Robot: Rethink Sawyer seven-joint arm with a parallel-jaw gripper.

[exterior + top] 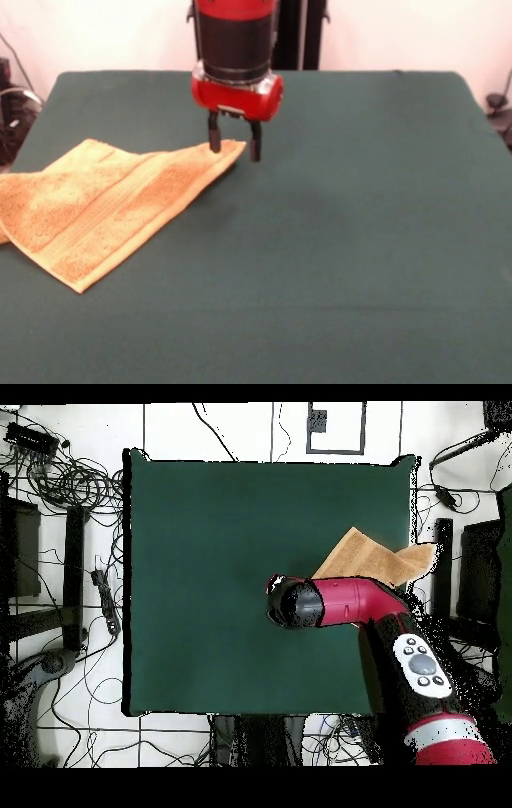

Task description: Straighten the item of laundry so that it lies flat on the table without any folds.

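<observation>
The golden-orange towel point(104, 210) lies folded at the left side of the dark green table point(336, 240), with a woven band running along it and one end hanging over the left edge. It tapers to a corner near the table's middle. My gripper point(234, 146) hangs open right at that corner, one finger point(214, 136) over the towel's tip and the other just past it. In the overhead view the towel point(365, 559) shows at the table's point(220, 564) right edge, partly hidden by my arm, and the gripper itself is hidden under my arm's wrist. No white tag shows.
The floor round the table holds cables and stands point(70, 504). The robot's pedestal stands behind the table's far edge in the front view.
</observation>
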